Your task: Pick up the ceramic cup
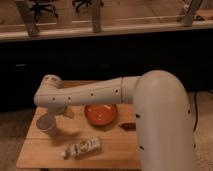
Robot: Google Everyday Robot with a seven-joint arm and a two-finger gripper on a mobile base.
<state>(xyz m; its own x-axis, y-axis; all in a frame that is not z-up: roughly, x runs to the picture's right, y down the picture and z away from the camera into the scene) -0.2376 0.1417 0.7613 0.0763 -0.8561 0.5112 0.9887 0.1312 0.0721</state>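
On a wooden tabletop [107,145] in a dim room, one white robot arm [115,92] reaches from the right foreground across to the left side, its wrist bending down above a single ceramic cup [47,125]. The tool [56,113] sits at the cup's upper rim, partly hidden behind the arm's end; whether its fingers are apart or closed on the cup cannot be told from this angle. The cup, white and tapering, stands upright near the tabletop's left edge. One orange bowl [101,114] rests just behind the arm at the middle of the tabletop, well apart from the cup. One pale packet or tube [82,148] lies on its side toward the front edge. One small dark reddish item [128,126] lies to the right of the bowl, beside the arm's broad elbow.
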